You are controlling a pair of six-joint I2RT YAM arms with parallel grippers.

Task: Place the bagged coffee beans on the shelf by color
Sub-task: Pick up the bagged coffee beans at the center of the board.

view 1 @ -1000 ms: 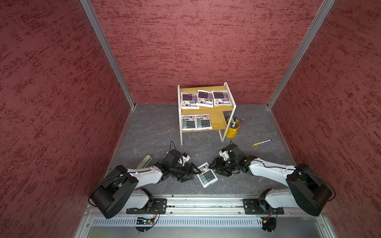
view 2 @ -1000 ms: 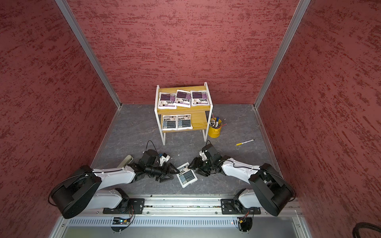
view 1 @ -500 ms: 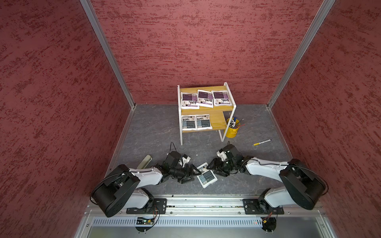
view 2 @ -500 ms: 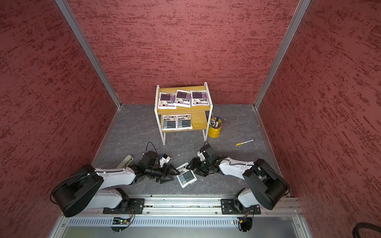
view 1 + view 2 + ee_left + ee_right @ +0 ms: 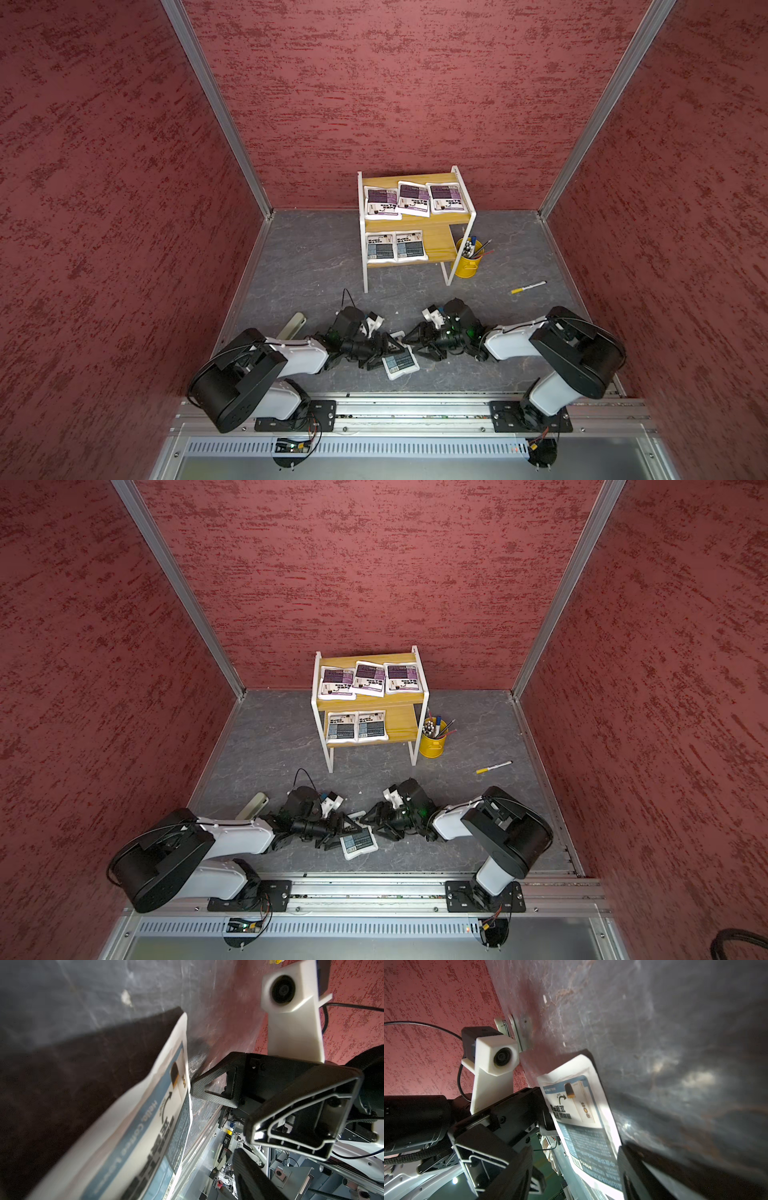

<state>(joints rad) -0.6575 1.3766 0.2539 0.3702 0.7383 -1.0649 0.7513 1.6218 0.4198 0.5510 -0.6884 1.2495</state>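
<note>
One grey-blue coffee bag (image 5: 399,361) (image 5: 358,840) lies on the grey floor between my two grippers. My left gripper (image 5: 383,351) is open at the bag's left edge. In the left wrist view the bag (image 5: 145,1126) fills the near side, right by the tip of the one finger (image 5: 248,1169) that shows. My right gripper (image 5: 415,347) (image 5: 577,1169) is open, with the bag's right end (image 5: 583,1118) between its fingers. The shelf (image 5: 438,247) stands at the back, with three purple bags (image 5: 413,199) on its top board and two grey-blue bags (image 5: 395,247) on the lower board.
A yellow pen cup (image 5: 467,262) stands by the shelf's right front leg. A yellow-and-white marker (image 5: 528,287) lies on the floor to the right. A beige flat thing (image 5: 291,326) lies beside the left arm. Red walls close three sides.
The left gripper's jaws have narrowed somewhat beside the bag. The bag has shifted slightly left. The right arm's elbow has swung inward while its gripper stays at the bag.
</note>
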